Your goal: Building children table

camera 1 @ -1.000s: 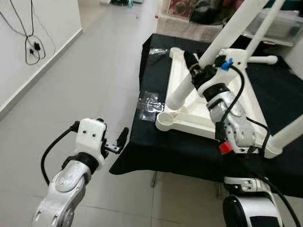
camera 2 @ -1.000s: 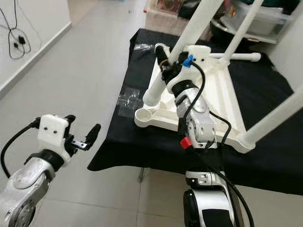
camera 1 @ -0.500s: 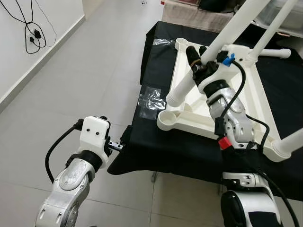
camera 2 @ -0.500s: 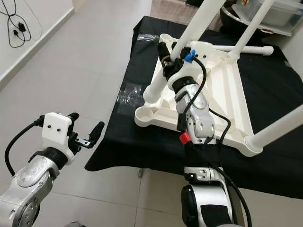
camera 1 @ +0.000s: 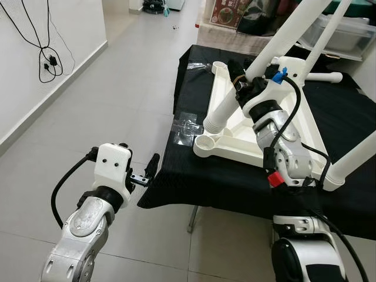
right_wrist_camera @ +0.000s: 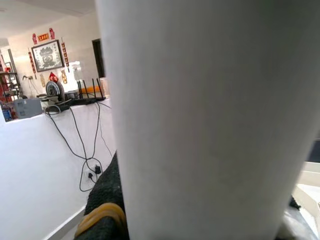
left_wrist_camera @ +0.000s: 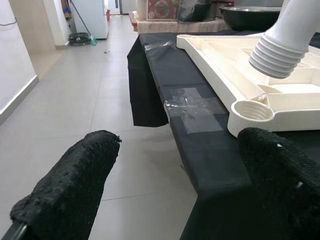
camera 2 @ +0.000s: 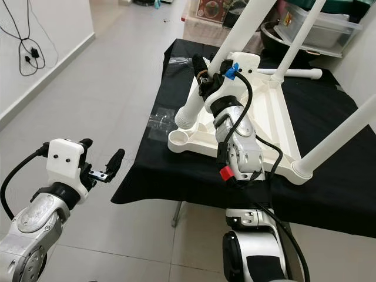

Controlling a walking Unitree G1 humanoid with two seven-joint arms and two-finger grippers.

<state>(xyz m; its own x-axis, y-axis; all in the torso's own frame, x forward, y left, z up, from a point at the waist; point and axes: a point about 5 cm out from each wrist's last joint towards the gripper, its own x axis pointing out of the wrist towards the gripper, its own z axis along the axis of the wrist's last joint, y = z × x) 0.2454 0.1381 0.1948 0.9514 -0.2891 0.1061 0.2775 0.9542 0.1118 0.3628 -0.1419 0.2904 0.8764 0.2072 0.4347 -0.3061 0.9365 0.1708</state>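
White plastic children's table top (camera 1: 294, 126) lies upside down on a desk draped in black cloth (camera 1: 235, 182), w/ two white tube legs already standing up from its far and right corners. Right pincer (camera 1: 242, 82) pinches a third white tube leg (camera 1: 226, 108), tilted, threaded end hanging just above and beside the round corner socket (camera 1: 205, 144) at the top's near-left corner; not seated. In right wrist view the leg (right_wrist_camera: 210, 120) sits hard against a black finger (right_wrist_camera: 106, 200); grip looks tight, though the second finger is hidden. Left pincer (camera 1: 145, 173) hovers off the desk's left edge over grey tiled floor (camera 1: 117, 106), fingers (left_wrist_camera: 70, 187) spread, holding nothing. Clear tape patch (left_wrist_camera: 192, 105) on cloth near socket.
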